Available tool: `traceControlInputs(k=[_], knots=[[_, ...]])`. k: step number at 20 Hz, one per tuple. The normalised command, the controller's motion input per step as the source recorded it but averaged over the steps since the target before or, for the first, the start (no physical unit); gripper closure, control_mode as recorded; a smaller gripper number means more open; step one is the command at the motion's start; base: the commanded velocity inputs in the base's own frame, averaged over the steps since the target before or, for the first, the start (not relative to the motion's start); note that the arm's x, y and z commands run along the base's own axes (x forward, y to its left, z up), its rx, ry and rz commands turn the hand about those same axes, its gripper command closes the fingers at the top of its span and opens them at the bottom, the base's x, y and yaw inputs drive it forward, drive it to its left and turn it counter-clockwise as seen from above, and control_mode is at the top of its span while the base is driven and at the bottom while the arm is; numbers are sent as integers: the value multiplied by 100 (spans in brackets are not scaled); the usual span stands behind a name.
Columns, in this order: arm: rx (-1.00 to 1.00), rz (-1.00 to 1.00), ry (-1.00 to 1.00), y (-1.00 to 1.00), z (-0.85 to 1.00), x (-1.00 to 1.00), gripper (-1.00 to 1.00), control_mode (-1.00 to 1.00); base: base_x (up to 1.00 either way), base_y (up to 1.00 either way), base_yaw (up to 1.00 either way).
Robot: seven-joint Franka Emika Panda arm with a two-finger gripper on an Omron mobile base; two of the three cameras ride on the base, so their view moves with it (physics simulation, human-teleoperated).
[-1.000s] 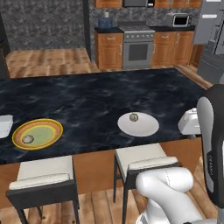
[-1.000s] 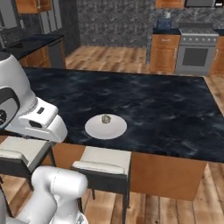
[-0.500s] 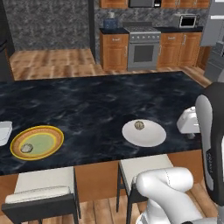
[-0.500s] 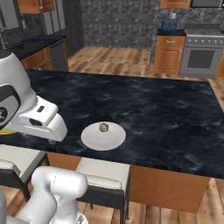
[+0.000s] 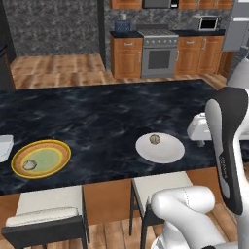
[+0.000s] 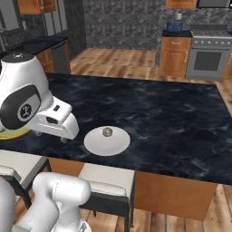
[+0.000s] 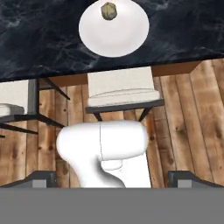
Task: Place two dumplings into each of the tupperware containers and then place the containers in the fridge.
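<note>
Leftmost on the dark marble counter point(image 5: 97, 121), a white tupperware container point(image 5: 5, 147) pokes in at the frame edge. Next comes a yellow-rimmed green plate point(image 5: 41, 158) with one dumpling point(image 5: 29, 165) on it. Further right, a round white plate point(image 5: 160, 147) carries another dumpling point(image 5: 155, 139) near its far edge. Two pale-seated stools point(image 7: 122, 92) stand under the counter's near side. Rightmost, the gripper point(image 7: 112, 179) hangs above the floor, fingers spread wide apart, apparently holding nothing.
</note>
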Motion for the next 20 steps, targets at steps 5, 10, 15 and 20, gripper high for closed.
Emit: traceControlInputs(k=[5,10,15,20], knots=[[1,0,0,32,-64,100,-100,-100,0,0,0],[2,-1,0,7,-87,100,-100,-100,0,0,0],[7,3,0,-54,-65,100,-100,-100,0,0,0],[2,1,3,-27,-20,92,-100,-100,0,0,0]])
